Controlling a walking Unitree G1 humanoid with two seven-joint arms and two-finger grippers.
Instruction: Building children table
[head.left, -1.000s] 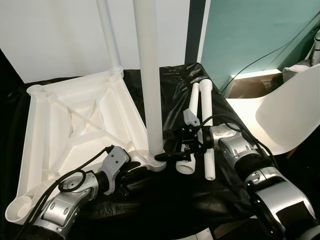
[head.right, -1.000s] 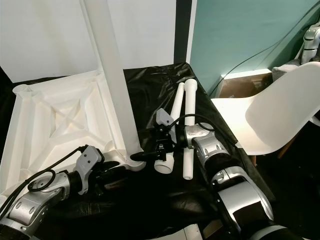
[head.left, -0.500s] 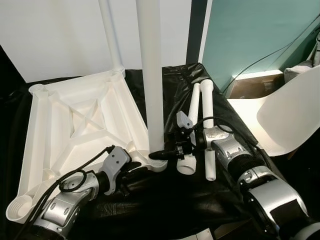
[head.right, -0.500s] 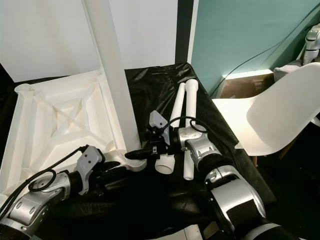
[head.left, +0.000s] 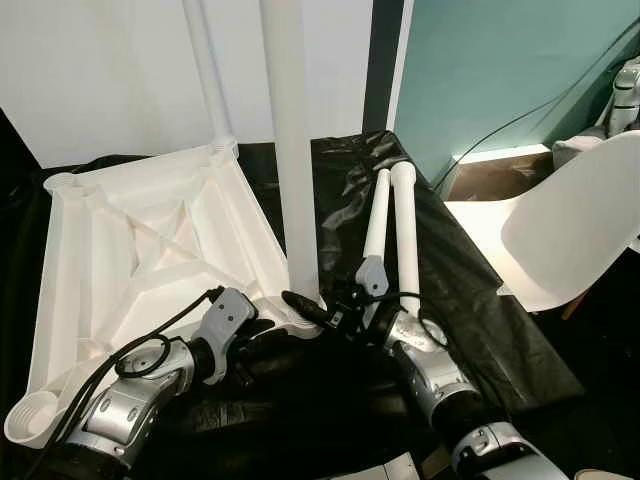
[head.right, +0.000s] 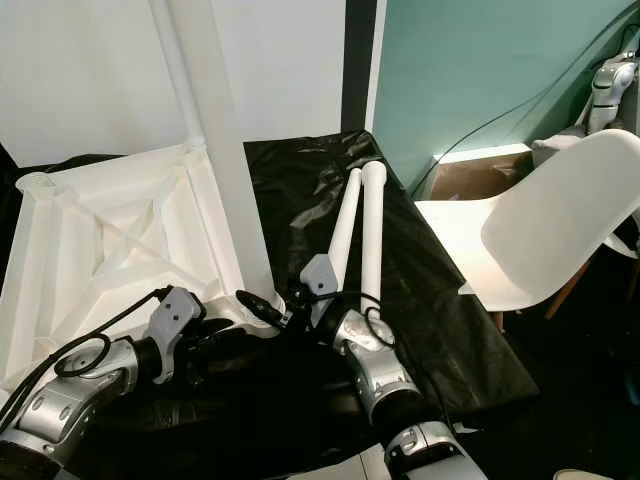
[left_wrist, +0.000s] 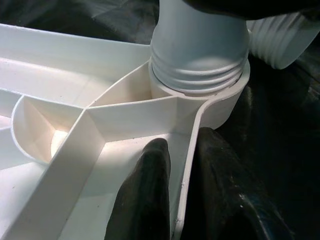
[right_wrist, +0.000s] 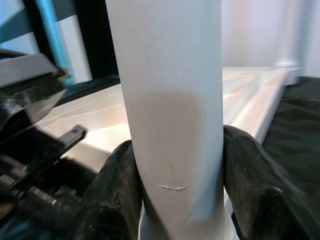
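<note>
Two of the four legs seem to be already mounted, so the task looks about half done. The white plastic square tabletop with ribs (head.left: 150, 240) lies upside down on the black plastic sheet (head.left: 450, 290). One thin-looking white leg (head.left: 203, 70) stands in the far corner socket. The second one, a thick white round leg (head.left: 290, 150), stands in the near corner socket, just ahead of both grippers.

The right gripper (right_wrist: 175, 195) is clenched around this thick leg low down, with one black finger (right_wrist: 117, 195) pressed on each side of it. In the left wrist view the threads of the leg are still visible above the socket collar, so I judge it is not yet screwed fully home. The left gripper (left_wrist: 175, 185) pinches the thin edge wall of the tabletop, just below this same corner socket, one finger inside the rim and one outside; it seems to steady the top.

Two loose white plastic legs (head.left: 395, 225) lie side by side on the sheet, just beyond the right gripper. These remain to be mounted in the two free sockets on the left side.

Both standing legs are cut off at the top of the pictures. A white plastic chair (head.left: 570, 230) beside the sheet is also partly cut off.
</note>
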